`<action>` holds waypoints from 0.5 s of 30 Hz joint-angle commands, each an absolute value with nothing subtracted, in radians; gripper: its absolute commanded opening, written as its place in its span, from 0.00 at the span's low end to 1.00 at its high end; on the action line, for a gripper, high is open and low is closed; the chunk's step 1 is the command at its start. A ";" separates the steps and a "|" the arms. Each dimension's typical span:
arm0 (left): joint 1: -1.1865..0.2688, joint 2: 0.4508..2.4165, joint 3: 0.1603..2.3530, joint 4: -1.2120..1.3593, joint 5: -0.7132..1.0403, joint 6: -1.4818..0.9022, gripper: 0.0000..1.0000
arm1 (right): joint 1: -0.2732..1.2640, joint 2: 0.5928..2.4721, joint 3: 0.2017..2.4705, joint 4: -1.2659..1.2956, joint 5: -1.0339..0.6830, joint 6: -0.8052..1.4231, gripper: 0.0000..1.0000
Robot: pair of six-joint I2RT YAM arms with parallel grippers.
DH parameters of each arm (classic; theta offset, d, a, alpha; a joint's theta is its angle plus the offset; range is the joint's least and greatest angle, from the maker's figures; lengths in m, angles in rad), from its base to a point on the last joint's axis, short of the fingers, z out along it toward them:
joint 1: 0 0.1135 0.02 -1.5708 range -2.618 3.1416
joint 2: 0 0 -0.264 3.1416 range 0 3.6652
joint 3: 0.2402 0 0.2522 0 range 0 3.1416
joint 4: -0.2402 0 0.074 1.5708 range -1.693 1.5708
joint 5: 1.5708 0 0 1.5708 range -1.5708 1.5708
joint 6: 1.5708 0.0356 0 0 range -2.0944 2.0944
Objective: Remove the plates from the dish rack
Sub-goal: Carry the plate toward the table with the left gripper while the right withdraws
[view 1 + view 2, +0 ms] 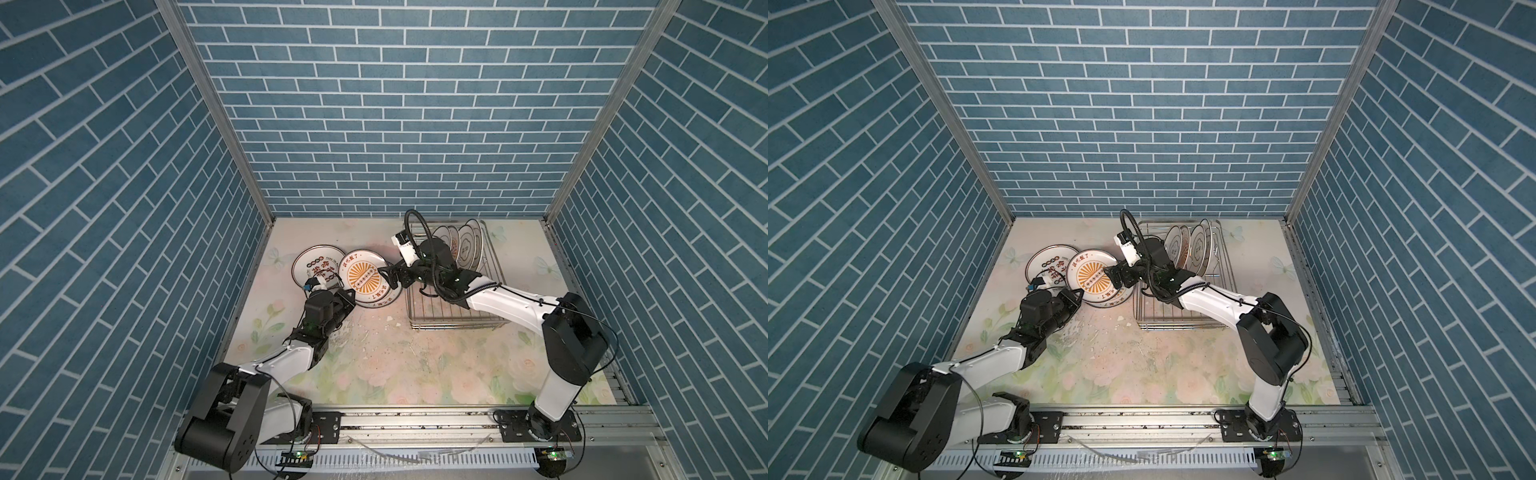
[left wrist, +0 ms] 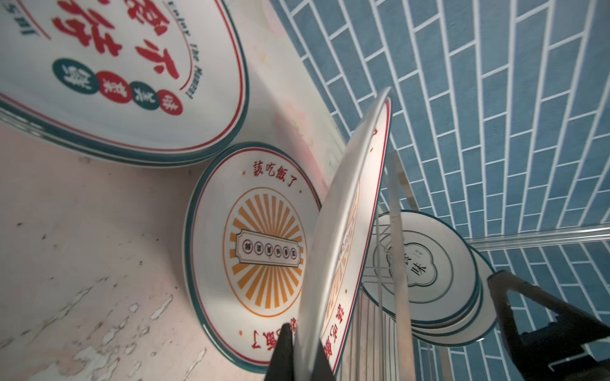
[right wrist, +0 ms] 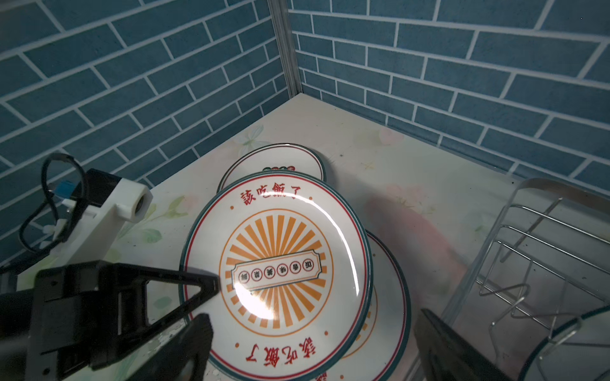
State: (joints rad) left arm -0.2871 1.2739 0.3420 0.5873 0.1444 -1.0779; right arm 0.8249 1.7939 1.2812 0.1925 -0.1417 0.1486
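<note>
edgewise, sunburst plate (image 1: 365,275) sits in left pincer (image 2: 304,359).

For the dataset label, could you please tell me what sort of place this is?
Probably a mock kitchen cell for robot trials: blue tile-print walls, a wire dish rack holding plates, and a floral tabletop.

My twin top views look steeply down on the whole floral-printed table (image 1: 415,365); both wrist cameras sit close, sharing the orange-sunburst white plates (image 3: 277,273) near the lower middle.
</note>
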 commanded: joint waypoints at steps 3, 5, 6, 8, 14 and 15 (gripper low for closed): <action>-0.257 1.378 0.410 0.719 0.228 -1.110 0.00 | 0.831 1.870 1.376 0.124 -0.109 0.117 0.95; -0.256 1.428 0.422 0.758 0.253 -1.121 0.00 | 0.831 1.896 1.402 0.110 -0.111 0.109 0.94; -0.257 1.439 0.431 0.752 0.253 -1.119 0.00 | 0.831 1.906 1.410 0.105 -0.115 0.105 0.94; -0.257 1.456 0.438 0.736 0.251 -1.126 0.00 | 0.831 1.926 1.425 0.094 -0.133 0.096 0.93; -0.253 1.549 0.479 0.733 0.305 -1.184 0.00 | 0.834 1.957 1.429 0.103 -0.168 0.072 0.92; -0.253 1.560 0.484 0.729 0.308 -1.191 0.00 | 0.836 1.963 1.435 0.100 -0.164 0.071 0.91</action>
State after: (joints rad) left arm -0.2600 1.5414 0.4461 0.6899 0.2718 -1.1603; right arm 0.8272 1.9362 1.3899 0.1158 -0.1490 0.1188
